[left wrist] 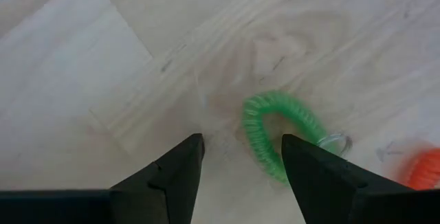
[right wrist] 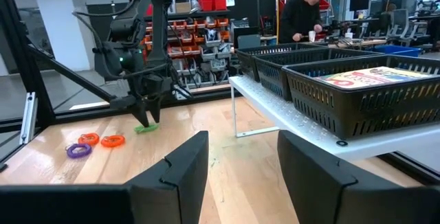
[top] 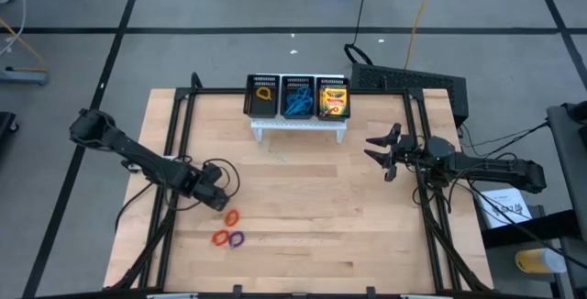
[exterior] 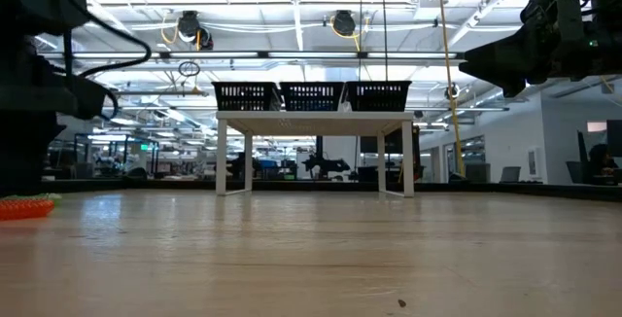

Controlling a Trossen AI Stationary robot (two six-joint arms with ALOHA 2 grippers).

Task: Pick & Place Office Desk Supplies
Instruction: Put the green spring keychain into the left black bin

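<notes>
Here the left gripper [left wrist: 240, 157], fingers wide, sits off-centre over the green coil loop [left wrist: 278, 133]. Closing lower down would likely pinch one side of it.

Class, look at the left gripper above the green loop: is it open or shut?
Open. In the left wrist view the left gripper shows one side of the coil between its two dark fingers, and the green loop lies flat on the table, not clamped.

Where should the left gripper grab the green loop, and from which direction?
Judging by its pose, from straight above, across one side of the coil. The green loop lies flat on the table, so there is no edge to reach from the side. The left gripper hangs above it, open, one finger over the coil; a metal ring sits at the loop's far end.
</notes>
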